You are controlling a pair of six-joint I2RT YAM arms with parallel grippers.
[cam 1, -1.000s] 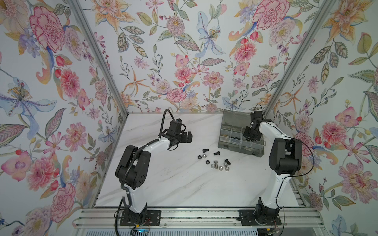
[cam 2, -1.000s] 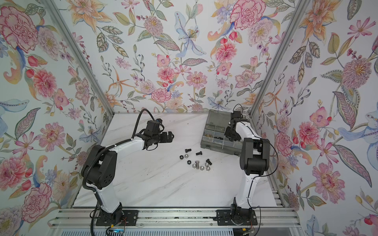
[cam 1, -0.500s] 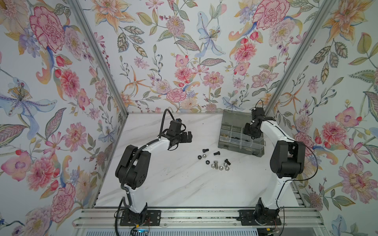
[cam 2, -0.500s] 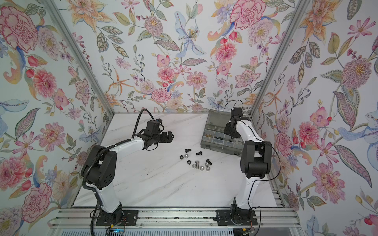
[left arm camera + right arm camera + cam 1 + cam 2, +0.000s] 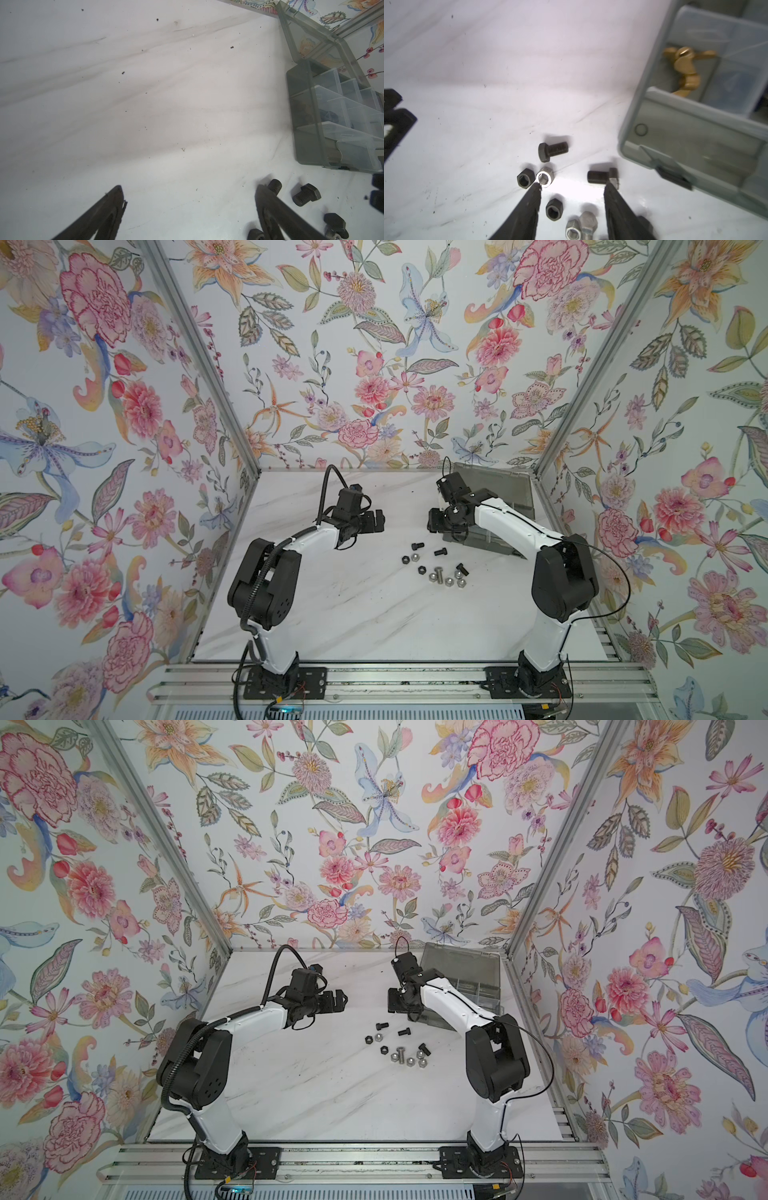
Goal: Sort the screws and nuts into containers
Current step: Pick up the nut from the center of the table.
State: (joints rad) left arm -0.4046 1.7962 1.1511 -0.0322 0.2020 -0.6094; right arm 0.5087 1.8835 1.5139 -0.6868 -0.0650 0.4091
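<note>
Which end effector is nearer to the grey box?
Right. The right end effector hovers just beside the box; the left end effector hangs farther off, beyond the loose screws.

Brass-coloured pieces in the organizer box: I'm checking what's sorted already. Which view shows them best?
Right wrist view: the brass-coloured pieces lie close, in a compartment of the organizer box. Left wrist view shows the box side-on, contents unclear; in both top views they cannot be made out.
</note>
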